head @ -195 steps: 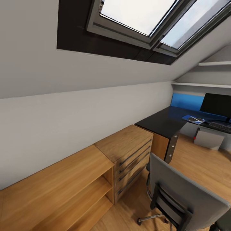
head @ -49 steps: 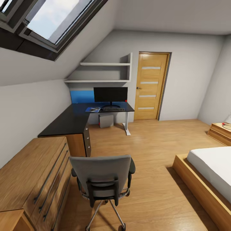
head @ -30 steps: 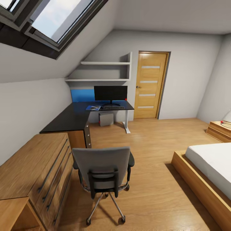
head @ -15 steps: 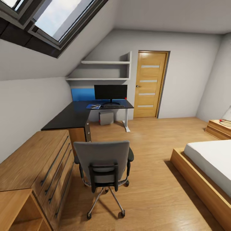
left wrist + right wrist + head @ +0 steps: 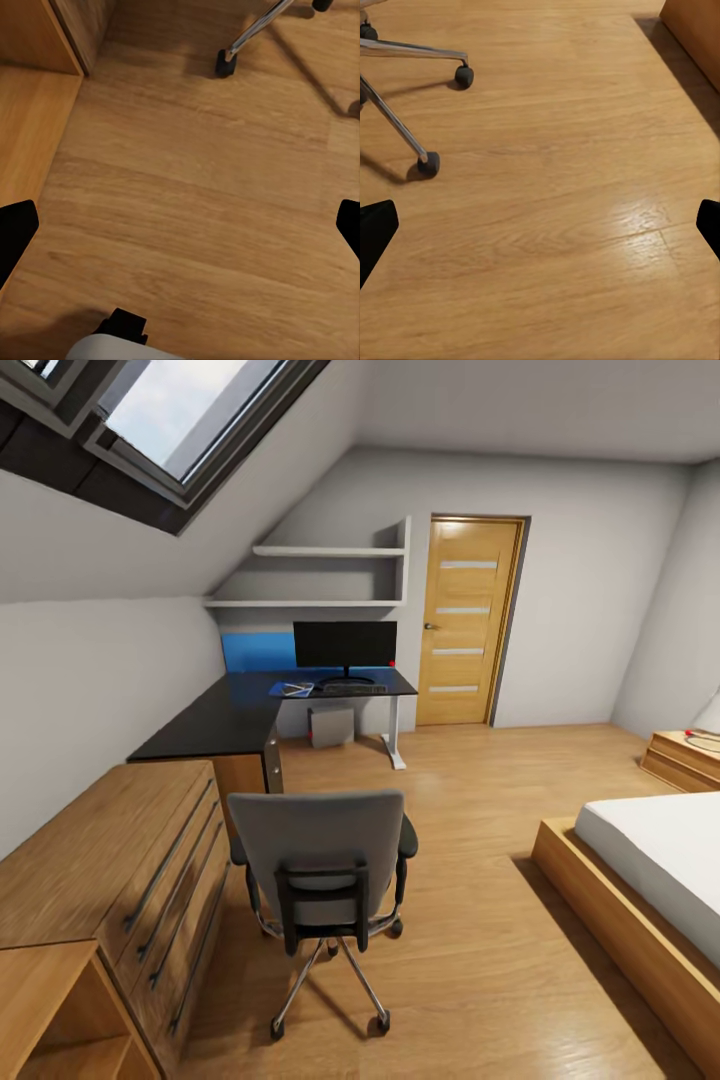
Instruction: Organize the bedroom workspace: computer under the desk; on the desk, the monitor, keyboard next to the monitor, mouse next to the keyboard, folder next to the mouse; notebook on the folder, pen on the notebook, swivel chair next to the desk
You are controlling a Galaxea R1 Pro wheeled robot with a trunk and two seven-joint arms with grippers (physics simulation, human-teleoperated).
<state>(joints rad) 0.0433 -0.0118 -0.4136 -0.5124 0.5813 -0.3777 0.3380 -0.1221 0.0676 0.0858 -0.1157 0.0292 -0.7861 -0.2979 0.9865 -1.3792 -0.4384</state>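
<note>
Attic bedroom (image 5: 560, 470), near to far. Left gripper (image 5: 180, 225) and right gripper (image 5: 540, 225) spread wide over bare wood floor (image 5: 470, 800), holding nothing. One swivel chair (image 5: 320, 860) nearest, back to camera, well apart from one desk (image 5: 225, 720). On the desk's far end: one monitor (image 5: 345, 645), one keyboard (image 5: 354, 687), one blue folder (image 5: 292, 688). One computer (image 5: 331, 726) beneath.

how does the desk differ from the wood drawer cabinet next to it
The desk has a black top; the wood drawer cabinet is light wood throughout. The desk is L-shaped and carries the monitor; nothing shows on the cabinet's top. The desk's drawer unit has round silver knobs, the cabinet long dark bar handles. Both stand along the sloped wall.
</note>
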